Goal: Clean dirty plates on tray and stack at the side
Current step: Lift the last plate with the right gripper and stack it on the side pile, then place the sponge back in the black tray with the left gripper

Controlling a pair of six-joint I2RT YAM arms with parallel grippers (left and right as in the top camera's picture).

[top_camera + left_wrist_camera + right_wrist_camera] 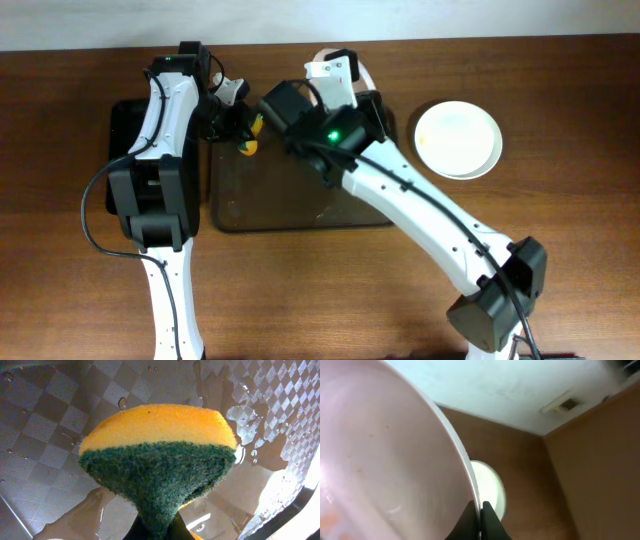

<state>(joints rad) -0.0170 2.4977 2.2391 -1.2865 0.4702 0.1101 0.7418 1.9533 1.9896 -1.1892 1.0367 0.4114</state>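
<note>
My left gripper (238,124) is shut on a yellow and green sponge (248,146) over the far left corner of the dark brown tray (300,205). In the left wrist view the sponge (160,450) is mid-frame, pinched at its green base by the jaws (160,532), above the wet tray (45,420). My right gripper (340,72) is shut on the rim of a white plate (371,76), held tilted on edge above the tray's far side. In the right wrist view the jaws (480,512) clamp this plate (385,460), which has faint orange marks at its lower left. A white plate stack (458,138) lies right of the tray and also shows in the right wrist view (491,491).
A smaller black tray (122,125) lies left of the brown tray, partly under the left arm. The right arm crosses over the brown tray's right half. Water drops and puddles (260,455) lie on the tray. Bare wooden table (560,230) surrounds everything.
</note>
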